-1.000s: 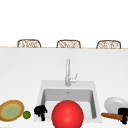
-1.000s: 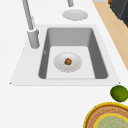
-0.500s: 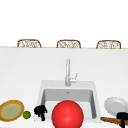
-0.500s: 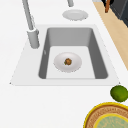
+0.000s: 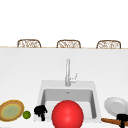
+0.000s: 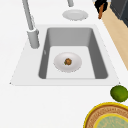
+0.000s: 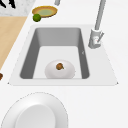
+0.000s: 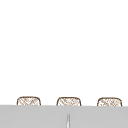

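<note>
My white counter around the sink, lime beside yellow-rimmed plate, white plate, brown stick.

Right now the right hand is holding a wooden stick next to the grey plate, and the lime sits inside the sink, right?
Not quite. The lime sits on the counter beside the yellow plate, not in the sink, as the front view shows. The right hand does hold the wooden stick by the grey plate.

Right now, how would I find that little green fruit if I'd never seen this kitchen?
Start at the sink in the white counter and look to its left. There a yellow-rimmed woven plate lies, with the left hand nearer the sink. The lime sits between them, the one small round green thing there.
</note>
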{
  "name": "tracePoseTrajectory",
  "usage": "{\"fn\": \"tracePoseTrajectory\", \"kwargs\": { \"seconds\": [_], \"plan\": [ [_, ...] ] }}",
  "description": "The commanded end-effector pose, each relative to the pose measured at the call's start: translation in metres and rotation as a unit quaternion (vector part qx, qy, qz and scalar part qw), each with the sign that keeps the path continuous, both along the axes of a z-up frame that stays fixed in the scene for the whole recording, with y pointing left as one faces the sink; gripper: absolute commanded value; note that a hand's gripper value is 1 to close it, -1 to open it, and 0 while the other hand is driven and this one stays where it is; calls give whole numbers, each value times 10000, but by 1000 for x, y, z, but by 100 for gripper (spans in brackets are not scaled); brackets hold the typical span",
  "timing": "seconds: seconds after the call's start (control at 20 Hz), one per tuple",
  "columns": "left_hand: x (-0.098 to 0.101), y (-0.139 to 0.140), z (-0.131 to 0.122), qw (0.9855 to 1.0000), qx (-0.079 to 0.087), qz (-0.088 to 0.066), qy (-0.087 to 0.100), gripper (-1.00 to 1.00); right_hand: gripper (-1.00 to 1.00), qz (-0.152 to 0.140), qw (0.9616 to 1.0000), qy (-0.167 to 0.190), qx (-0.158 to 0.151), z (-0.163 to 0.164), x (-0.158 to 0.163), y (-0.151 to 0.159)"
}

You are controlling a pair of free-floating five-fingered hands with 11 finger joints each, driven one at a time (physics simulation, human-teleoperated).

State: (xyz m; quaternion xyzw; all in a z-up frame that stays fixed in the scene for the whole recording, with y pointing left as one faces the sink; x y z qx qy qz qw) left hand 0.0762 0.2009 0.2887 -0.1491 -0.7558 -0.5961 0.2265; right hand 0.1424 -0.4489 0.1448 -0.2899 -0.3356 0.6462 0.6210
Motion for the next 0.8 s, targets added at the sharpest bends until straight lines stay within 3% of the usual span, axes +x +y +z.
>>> {"fn": "tracePoseTrajectory", "kwargs": {
  "seconds": [0.0, 0.15, 0.2, 0.35, 0.5, 0.75],
  "plan": [
    [0, 0, 0, 10000, 0, 0, 0, 0, 100, 112, 9994, -319, 0, -13, 18, -21],
    [0, 0, 0, 10000, 0, 0, 0, 0, 100, 107, 9994, -316, 25, -26, 31, -34],
    [0, 0, 0, 10000, 0, 0, 0, 0, -100, 125, 9995, -303, -14, -31, 35, -37],
    [0, 0, 0, 10000, 0, 0, 0, 0, -100, 187, 9995, -243, -10, -49, 50, -47],
    [0, 0, 0, 10000, 0, 0, 0, 0, -100, 449, 9987, 186, 133, -50, 61, -55],
    [0, 0, 0, 10000, 0, 0, 0, 0, -100, 809, 9911, 954, 455, -36, 74, -67]
  ]
}}
